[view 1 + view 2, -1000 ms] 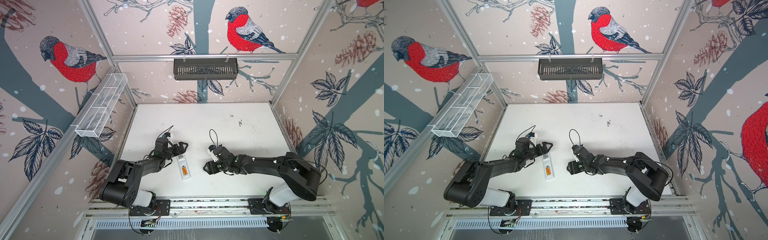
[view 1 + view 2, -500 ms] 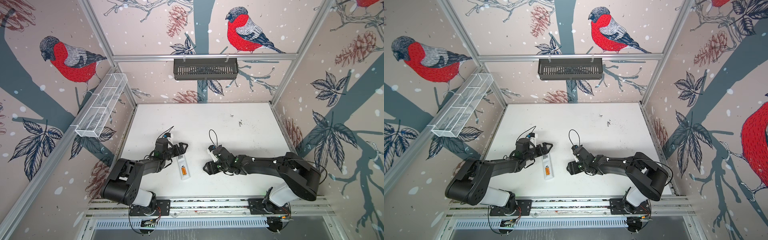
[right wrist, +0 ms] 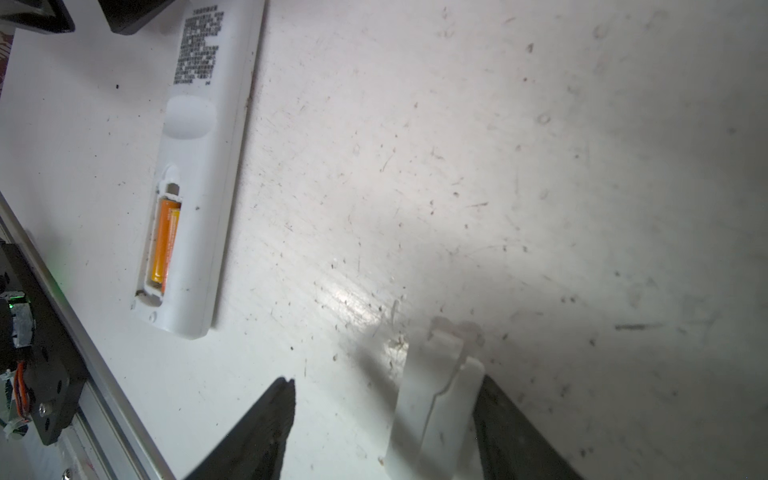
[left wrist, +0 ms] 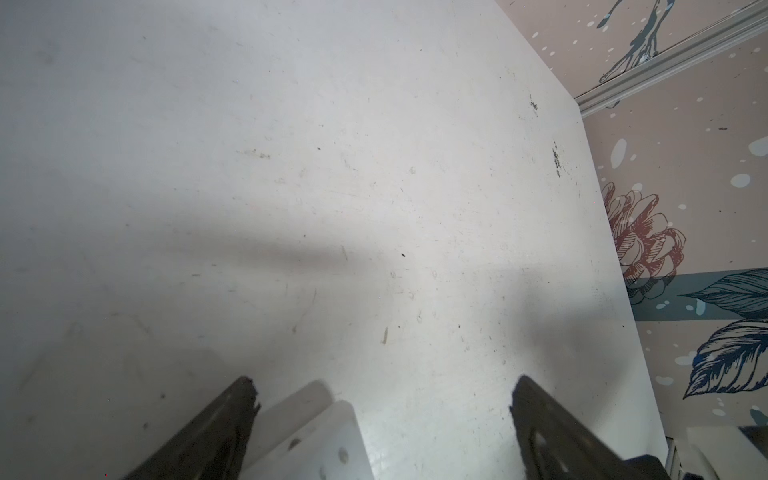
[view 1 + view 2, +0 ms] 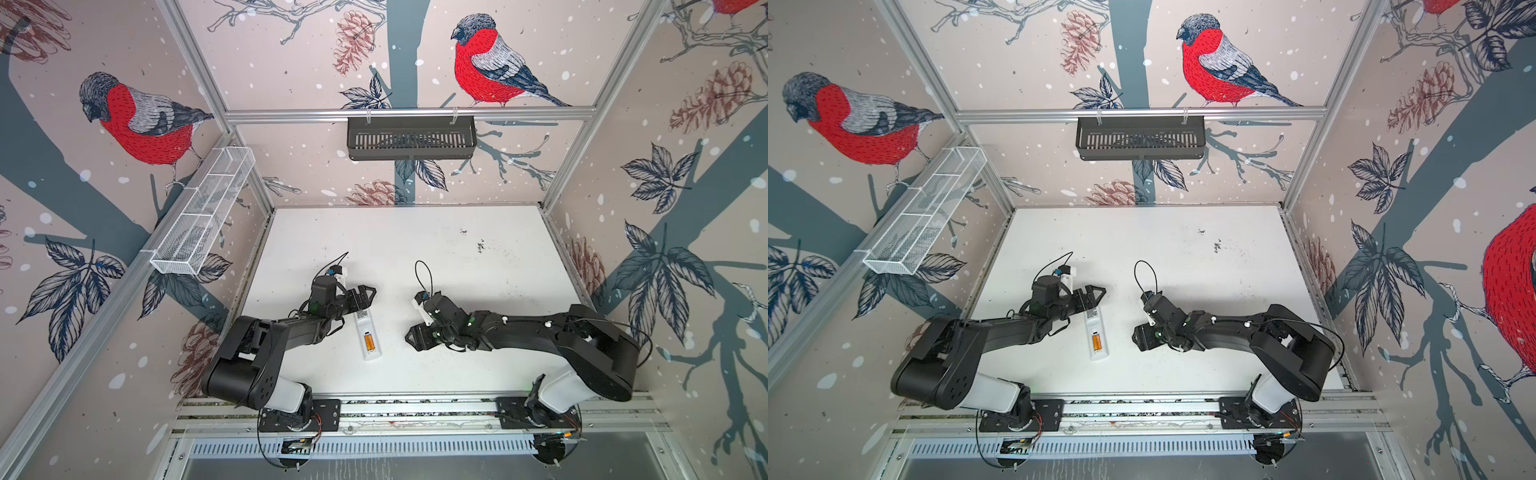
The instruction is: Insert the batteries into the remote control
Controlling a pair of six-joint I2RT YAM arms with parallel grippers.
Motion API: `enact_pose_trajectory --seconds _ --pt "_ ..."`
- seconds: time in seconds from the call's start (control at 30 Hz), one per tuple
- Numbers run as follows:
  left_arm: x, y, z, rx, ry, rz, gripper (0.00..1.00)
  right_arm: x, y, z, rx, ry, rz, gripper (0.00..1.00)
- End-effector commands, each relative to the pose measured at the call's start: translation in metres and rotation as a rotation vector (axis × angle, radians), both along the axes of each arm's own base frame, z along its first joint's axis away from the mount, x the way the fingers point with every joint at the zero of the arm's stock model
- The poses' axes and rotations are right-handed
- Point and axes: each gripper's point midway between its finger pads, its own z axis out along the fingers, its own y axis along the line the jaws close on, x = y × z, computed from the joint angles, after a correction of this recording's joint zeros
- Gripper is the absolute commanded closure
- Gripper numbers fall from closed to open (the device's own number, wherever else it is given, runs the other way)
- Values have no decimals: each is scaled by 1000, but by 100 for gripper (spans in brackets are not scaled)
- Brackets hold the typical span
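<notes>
The slim white plastic remote (image 5: 362, 325) lies back-up at lower centre on the scuffed surface (image 5: 457, 257), two orange cylindrical batteries (image 3: 164, 241) bedded in it, left fingers (image 4: 232, 419) spread wide, gripping nothing, right fingers (image 3: 266, 428) part-open around a flat white lid (image 3: 428, 395).

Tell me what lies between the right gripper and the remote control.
Nothing: only bare white table separates the right gripper from the remote control, as both top views and the right wrist view show.
</notes>
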Motion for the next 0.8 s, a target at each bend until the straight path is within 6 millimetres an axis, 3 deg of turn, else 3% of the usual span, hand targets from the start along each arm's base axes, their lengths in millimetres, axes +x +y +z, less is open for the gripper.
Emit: enact_pose_trajectory --seconds 0.0,0.13,0.27,0.77 --pt "0 -3 -5 6 15 -22 4 -12 -20 -15 -85 55 -21 29" --pt "6 -3 -7 17 20 -23 4 -13 -21 -14 -78 51 -26 29" --pt "-1 -4 -11 8 36 -33 5 -13 -21 -15 -87 51 -25 29" --pt "-62 -7 -6 16 59 -69 5 -14 -29 -30 -274 17 -43 32"
